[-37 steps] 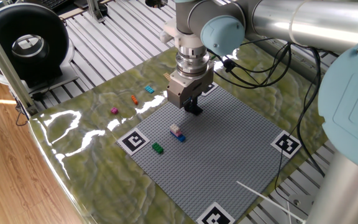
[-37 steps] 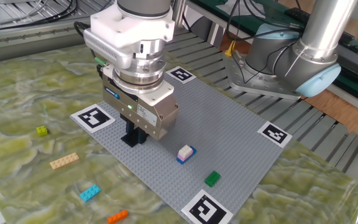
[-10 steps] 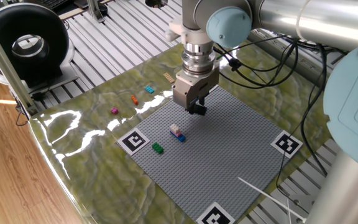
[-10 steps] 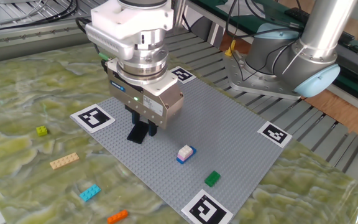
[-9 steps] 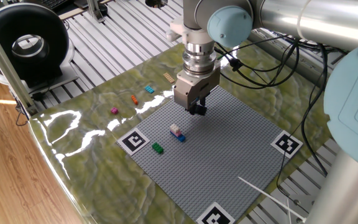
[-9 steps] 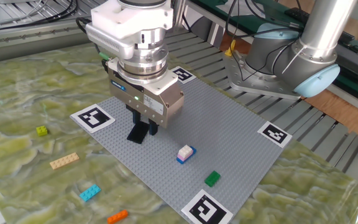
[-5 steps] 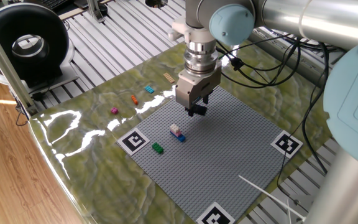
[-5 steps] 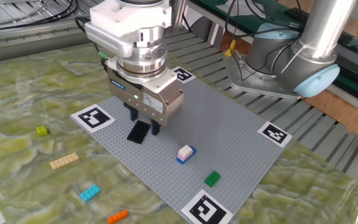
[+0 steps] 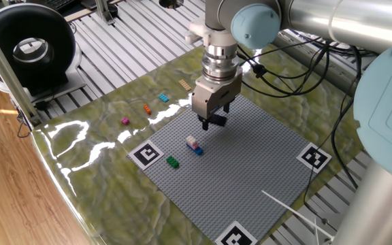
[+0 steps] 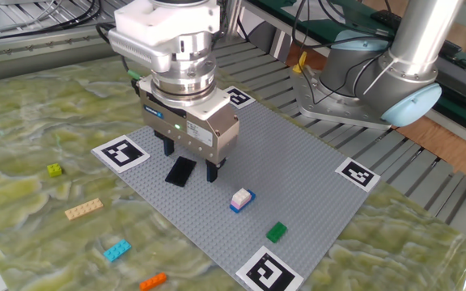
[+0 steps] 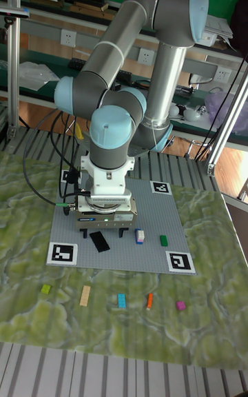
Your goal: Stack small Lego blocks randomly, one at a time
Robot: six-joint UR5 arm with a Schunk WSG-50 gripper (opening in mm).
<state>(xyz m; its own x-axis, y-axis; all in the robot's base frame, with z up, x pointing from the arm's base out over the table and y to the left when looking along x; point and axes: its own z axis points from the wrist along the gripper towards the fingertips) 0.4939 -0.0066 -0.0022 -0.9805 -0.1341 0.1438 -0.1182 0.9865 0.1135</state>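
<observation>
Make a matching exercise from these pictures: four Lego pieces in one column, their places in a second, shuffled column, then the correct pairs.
Things:
1. dark flat plate
2. green block
3. tan block
4. white-pink block

Places:
A. on the green mat, off the grey baseplate
B. stacked on a blue block
C. lying flat just below the open gripper
D. alone on the baseplate near a marker tag

Pairs: 1-C, 2-D, 3-A, 4-B

One fixed view is looking down from high at a corner of the tabletop [image 9: 94,146], taking in the grey baseplate [image 9: 250,170] from some way off. The other fixed view is sitting nearer and lower on the opposite side, facing the same baseplate [image 10: 298,170]. The tall fixed view is facing the arm [image 11: 131,38] head-on from farther back, sharing the baseplate [image 11: 148,218].
</observation>
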